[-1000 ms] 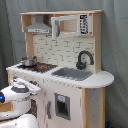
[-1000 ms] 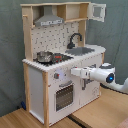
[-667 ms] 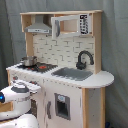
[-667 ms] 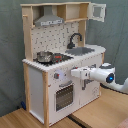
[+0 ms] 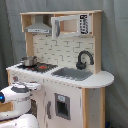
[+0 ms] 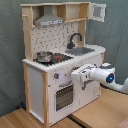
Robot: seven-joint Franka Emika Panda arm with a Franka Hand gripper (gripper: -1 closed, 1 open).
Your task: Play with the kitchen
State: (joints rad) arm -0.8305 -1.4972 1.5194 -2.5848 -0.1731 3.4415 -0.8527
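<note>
The kitchen [image 5: 65, 65] [image 6: 60, 60] fills the middle of both exterior views, a tall white and light-wood toy unit standing upright before a grey curtain [image 5: 115, 45] [image 6: 10, 50], on a wooden floor [image 6: 95, 112] in the second exterior view. Its upper part carries a grey hood [image 5: 39, 26] [image 6: 49, 20] and a small white microwave cabinet [image 5: 72, 25] [image 6: 97, 11] above a patterned backsplash [image 5: 60, 50] [image 6: 52, 37]. On the counter sit a grey sink [image 5: 71, 74] [image 6: 82, 50] with a black curved faucet [image 5: 84, 60] [image 6: 74, 39], and a stovetop with a small metal pot [image 5: 28, 61] [image 6: 43, 56]. Below is the oven door [image 6: 64, 95], with a dark-windowed panel [image 5: 62, 106] in the first exterior view. The robot arm [image 5: 17, 100] [image 6: 107, 77] reaches in from the first exterior view's lower left and the second exterior view's right. Its gripper [image 6: 75, 76] sits against the front of the kitchen just above the oven door, near the knobs; I cannot tell whether its jaws are spread or pressed together.
</note>
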